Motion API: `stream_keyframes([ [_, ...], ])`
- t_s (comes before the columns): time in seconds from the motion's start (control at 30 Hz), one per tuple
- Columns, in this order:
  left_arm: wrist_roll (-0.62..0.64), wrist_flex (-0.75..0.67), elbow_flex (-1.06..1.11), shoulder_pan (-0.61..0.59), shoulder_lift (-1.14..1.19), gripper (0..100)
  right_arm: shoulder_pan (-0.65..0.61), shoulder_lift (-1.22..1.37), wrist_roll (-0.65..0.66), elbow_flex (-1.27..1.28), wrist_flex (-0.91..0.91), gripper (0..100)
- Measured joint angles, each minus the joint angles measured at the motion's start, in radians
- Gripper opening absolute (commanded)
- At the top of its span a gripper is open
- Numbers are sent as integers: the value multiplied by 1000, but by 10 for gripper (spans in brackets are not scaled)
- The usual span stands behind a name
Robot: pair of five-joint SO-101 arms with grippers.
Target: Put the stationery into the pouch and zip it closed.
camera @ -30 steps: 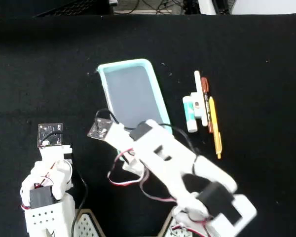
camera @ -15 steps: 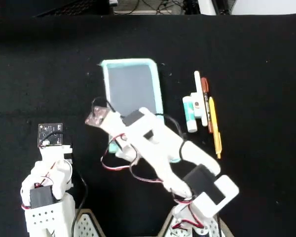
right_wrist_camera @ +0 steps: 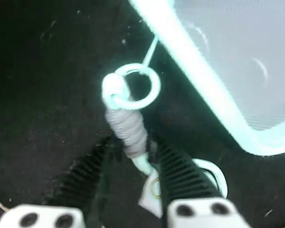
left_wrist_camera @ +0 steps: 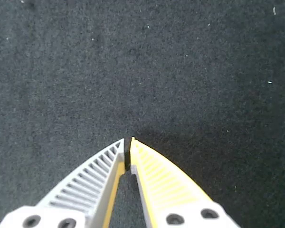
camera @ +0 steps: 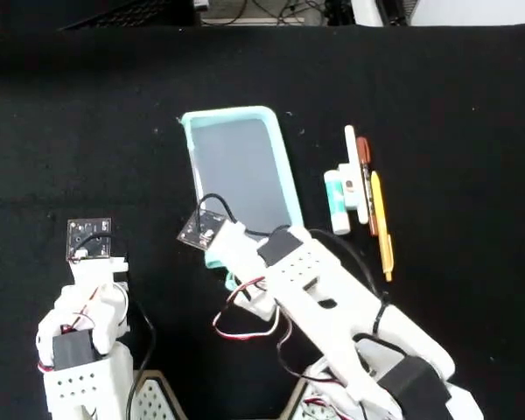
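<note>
Turquoise piping rims the pouch point(camera: 241, 171), and its face is grey mesh that shows nothing legible inside. In the high view the right arm point(camera: 324, 302) lies across the pouch's near end, hiding that corner and the zip there, and the arm's base is cut off by the frame.

The right gripper point(right_wrist_camera: 133, 142) is opening around the pouch's pull cord point(right_wrist_camera: 128, 128), a pale ribbed toggle between its two dark ridged fingers point(right_wrist_camera: 175, 175). Just beyond the fingertips the cord ends in a white ring point(right_wrist_camera: 133, 85), and a thin strand runs from the ring to the pouch's piped edge. Under the fingers lies a white tag point(right_wrist_camera: 149, 197) with a small gold mark, too blurred to read. Part of a second white ring point(right_wrist_camera: 216, 173) shows beside one finger, and what it belongs to cannot be told.

The stationery lies on the black cloth point(camera: 455, 105), well apart from the right gripper, beyond the pouch's far long side. It includes a yellow pen point(camera: 381, 223), a brown pen point(camera: 366, 179), a white stick with a turquoise end point(camera: 336, 203) and a white piece point(camera: 352, 175) lying partly over the others. Any print on them is too small to make out.

The left gripper point(left_wrist_camera: 128, 141) hangs over bare cloth with its tips pressed together and nothing between them. One finger is grey and the other yellow.
</note>
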Motion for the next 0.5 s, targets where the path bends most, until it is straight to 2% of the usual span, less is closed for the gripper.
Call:
stream_keyframes([
  [0.13, 0, 0, 0, 0, 0, 47, -9, 8, -2, 0, -15, 237],
  [0.4, 0, 0, 0, 0, 0, 47, -147, 138, -2, -5, -92, 229],
  [0.5, 0, 0, 0, 0, 0, 47, -147, 215, -6, -58, -107, 229],
])
